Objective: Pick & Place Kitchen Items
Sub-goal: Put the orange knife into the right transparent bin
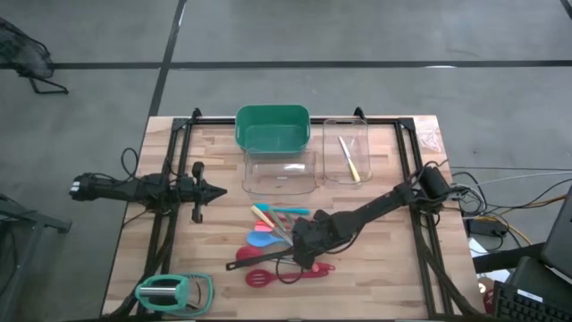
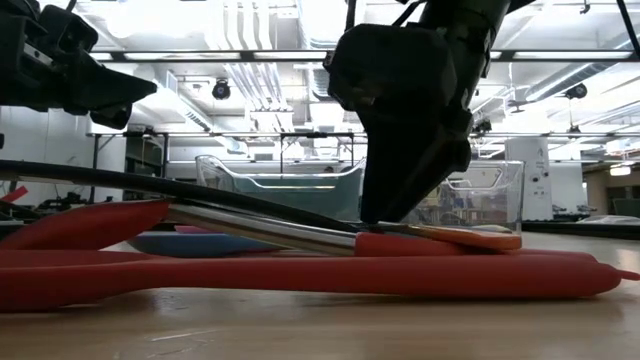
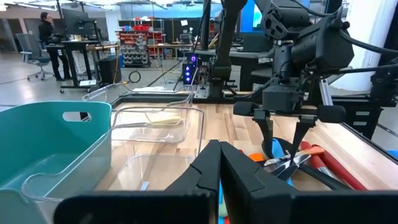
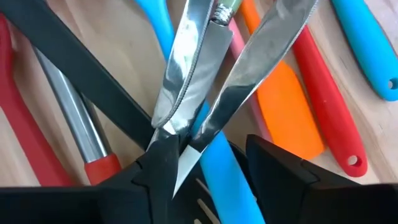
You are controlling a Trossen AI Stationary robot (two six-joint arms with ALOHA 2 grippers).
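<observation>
The kitchen items lie in a pile (image 1: 277,240) at the table's near middle: red, blue, pink and orange utensils and silver metal knives (image 4: 186,68). My right gripper (image 4: 211,162) stands open, slanting down into the pile. Its fingers straddle a blue handle (image 4: 221,177) and the crossing knife blades. In the low view its tips (image 2: 385,215) reach down to the orange utensil (image 2: 470,238), which lies on a long red one (image 2: 300,275). My left gripper (image 1: 219,190) waits shut at the table's left, above the surface. My right gripper comes at the pile from above, slanting down from the table's right. One finger (image 4: 158,165) stands right at the ends of the knife blades. Whether it touches the knives or the blue handle I cannot tell. Everything lies on the table.
A green bin (image 1: 273,125) stands at the far middle, with a clear bin (image 1: 280,172) just in front of it. Another clear bin (image 1: 347,150) to the right holds a yellow utensil (image 1: 350,161). A mint-green gadget (image 1: 174,292) lies at the near left corner.
</observation>
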